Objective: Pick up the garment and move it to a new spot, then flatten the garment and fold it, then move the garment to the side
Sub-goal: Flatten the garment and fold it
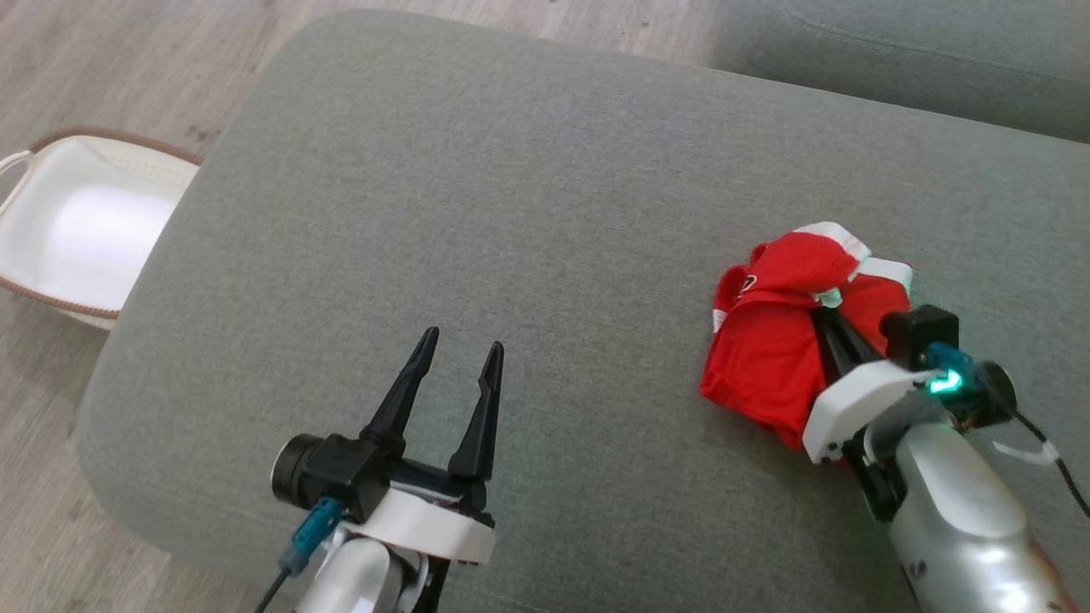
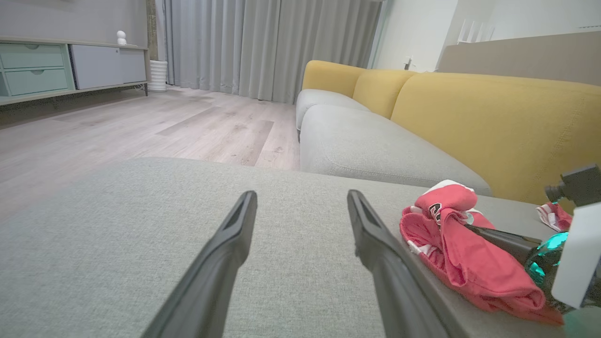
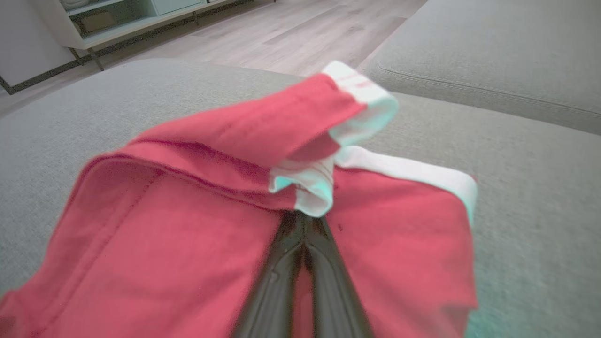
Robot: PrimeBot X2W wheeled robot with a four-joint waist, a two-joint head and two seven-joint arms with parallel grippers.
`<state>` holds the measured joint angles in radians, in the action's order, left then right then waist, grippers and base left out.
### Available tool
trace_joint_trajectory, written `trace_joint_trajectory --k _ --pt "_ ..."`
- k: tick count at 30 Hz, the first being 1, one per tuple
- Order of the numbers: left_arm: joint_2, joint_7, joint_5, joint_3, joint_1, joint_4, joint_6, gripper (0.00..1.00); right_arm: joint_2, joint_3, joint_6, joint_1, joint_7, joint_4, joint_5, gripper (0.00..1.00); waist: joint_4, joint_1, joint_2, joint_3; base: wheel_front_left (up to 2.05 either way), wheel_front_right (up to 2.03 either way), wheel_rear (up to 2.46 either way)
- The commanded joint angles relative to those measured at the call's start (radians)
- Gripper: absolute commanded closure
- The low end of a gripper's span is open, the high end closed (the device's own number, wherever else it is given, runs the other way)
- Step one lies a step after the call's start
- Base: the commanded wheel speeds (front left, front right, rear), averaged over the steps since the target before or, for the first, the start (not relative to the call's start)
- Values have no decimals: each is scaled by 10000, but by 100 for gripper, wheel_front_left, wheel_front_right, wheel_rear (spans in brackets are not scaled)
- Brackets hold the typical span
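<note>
Nearby, the left tool [image 1: 463, 340] hovers low over the front of the grey cushion [image 1: 511, 213], its two dark fingers [image 2: 225, 253] spread apart and released, with nothing between them. Off to its right, well apart from it, the right tool [image 3: 303, 220] is clenched: its fingers are pressed together, their tips tucked under a fold of white trim, grasping the garment [image 1: 766, 340]. That garment [image 3: 188, 225] is a red piece with white bands, bunched in a loose heap on the right side of the cushion. Seen from the left wrist, the heap [image 2: 469, 263] lies rumpled on the fabric with the other arm's dark finger running into its folds.

Further back, a second grey seat cushion [image 1: 903, 60] adjoins the first. To the left, on the pale wooden floor [image 1: 128, 68], a white basket [image 1: 77, 221] with a brown rim sits just beside the cushion's edge. Beyond are yellow sofa backs [image 2: 469, 108], then grey curtains [image 2: 263, 47] and a low cabinet [image 2: 47, 65] against the far wall.
</note>
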<state>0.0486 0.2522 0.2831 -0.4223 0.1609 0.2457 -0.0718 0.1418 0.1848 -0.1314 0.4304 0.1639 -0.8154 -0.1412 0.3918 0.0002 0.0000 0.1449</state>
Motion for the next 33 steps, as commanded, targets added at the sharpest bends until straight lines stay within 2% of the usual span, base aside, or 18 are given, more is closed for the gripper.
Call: trace_joint_trajectory --k 1,14,24,28,33 --pt "16 95 79 220 420 -264 -15 0 -6 391 7 720 318 -109 -136 100 146 -2 0 25 0 0 0" --pt "16 95 219 -38 460 -207 33 0 -400 1441 7 2295 748 -1269 -223 100 438 -2 0 116 0 0 0" --pt "16 95 239 -107 419 -43 38 0 -542 1910 7 2450 495 -2830 -330 100 556 -2 0 30 0 0 0" --pt "16 95 164 -3 356 33 34 0 -665 2158 7 2450 750 -2694 -723 100 322 -2 0 -166 0 0 0" --pt "16 95 48 196 265 -8 13 0 -611 2224 7 2316 942 -1915 -1370 100 -204 -2 0 -560 0 0 0"
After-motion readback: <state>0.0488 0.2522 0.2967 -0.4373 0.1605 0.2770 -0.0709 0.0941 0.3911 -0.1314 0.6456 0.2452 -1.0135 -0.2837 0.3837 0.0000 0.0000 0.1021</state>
